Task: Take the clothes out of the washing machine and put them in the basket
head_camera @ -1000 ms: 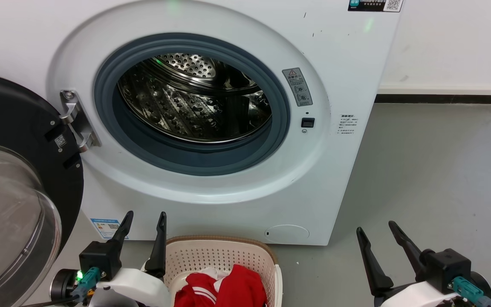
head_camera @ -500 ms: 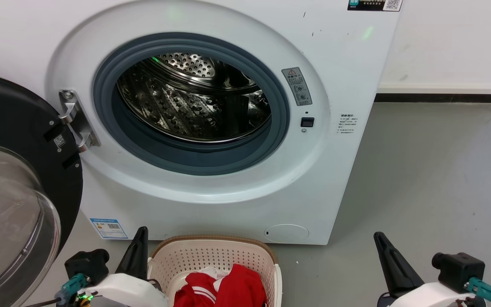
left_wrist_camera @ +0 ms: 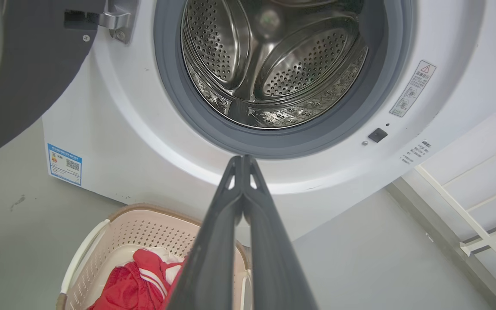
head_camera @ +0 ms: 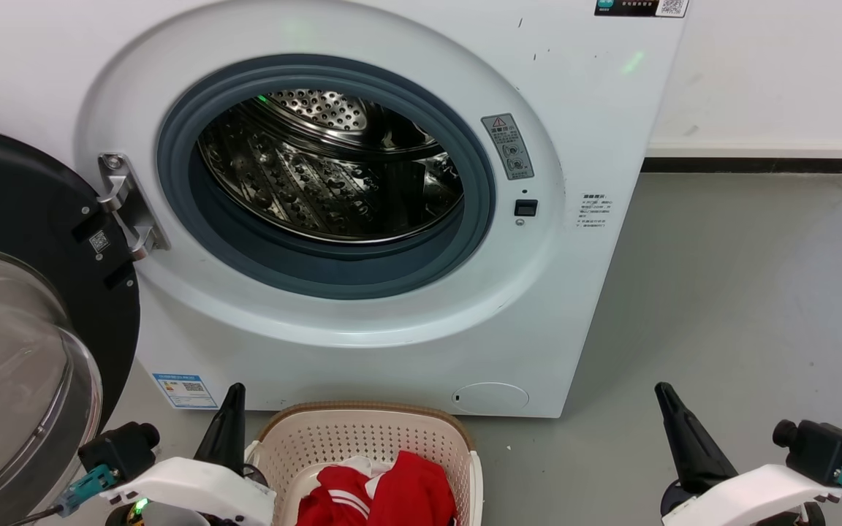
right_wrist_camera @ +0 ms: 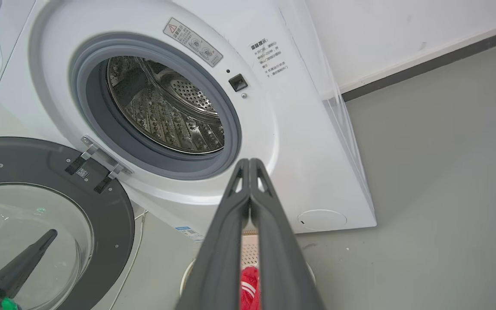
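The washing machine (head_camera: pixel 582 109) stands with its door (head_camera: pixel 19 248) swung open to the left. Its steel drum (head_camera: pixel 333 168) shows bare perforated metal. The cream basket (head_camera: pixel 362 438) sits on the floor below the opening, and the red clothes (head_camera: pixel 392 489), one with white stripes, lie inside it. My left gripper (head_camera: pixel 234 394) is shut with nothing in it, just left of the basket rim. My right gripper (head_camera: pixel 664 394) is shut and holds nothing, over the floor well right of the basket. In the wrist views the left gripper (left_wrist_camera: pixel 243 160) and the right gripper (right_wrist_camera: pixel 249 162) show their fingertips pressed together.
The open glass door (right_wrist_camera: pixel 50 215) takes up the space at the left. Grey floor (head_camera: pixel 742 307) stretches to the right of the machine, up to a white wall with a dark baseboard (head_camera: pixel 757 168). A blue label (head_camera: pixel 183 389) is stuck low on the machine's front.
Both grippers went from open to shut. Both arms drew back lower in the head view, the right one further right. The clothes and basket did not move.
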